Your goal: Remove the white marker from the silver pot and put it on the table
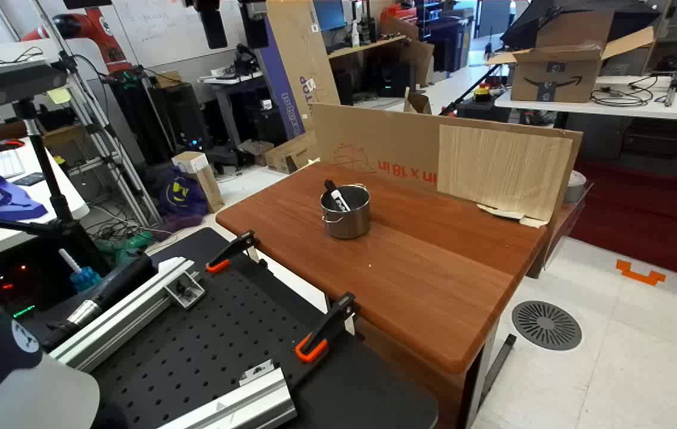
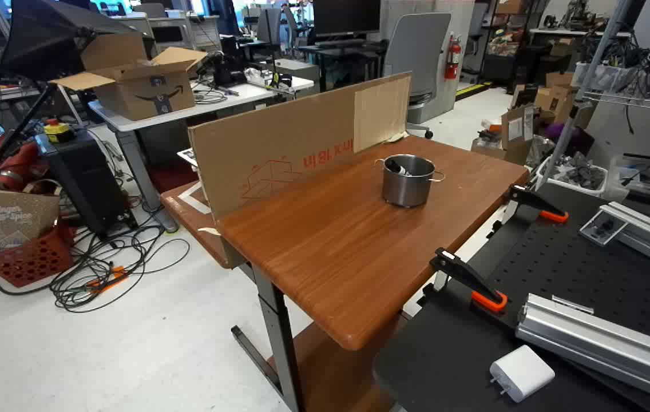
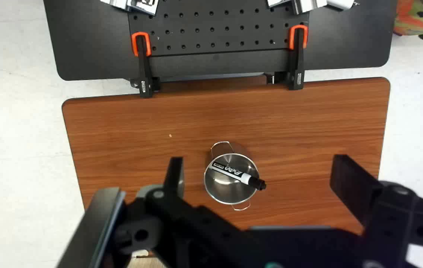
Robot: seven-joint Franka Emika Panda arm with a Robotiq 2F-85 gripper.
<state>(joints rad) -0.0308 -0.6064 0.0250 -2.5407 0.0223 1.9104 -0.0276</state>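
"Where do we see the marker [image 3: 238, 175]?"

"Inside the pot [image 1: 347, 226] — tilted, its black end up at the rim. The pot stands upright on the table [image 3: 327, 111]."

"And our jaws?"

"Spread wide in the wrist view. We see the pot in the gap between them, well apart from both."

"What do we have on the board [image 3: 234, 35]?"

"2 clamps [image 3: 145, 72] — orange-tipped, along its table side."
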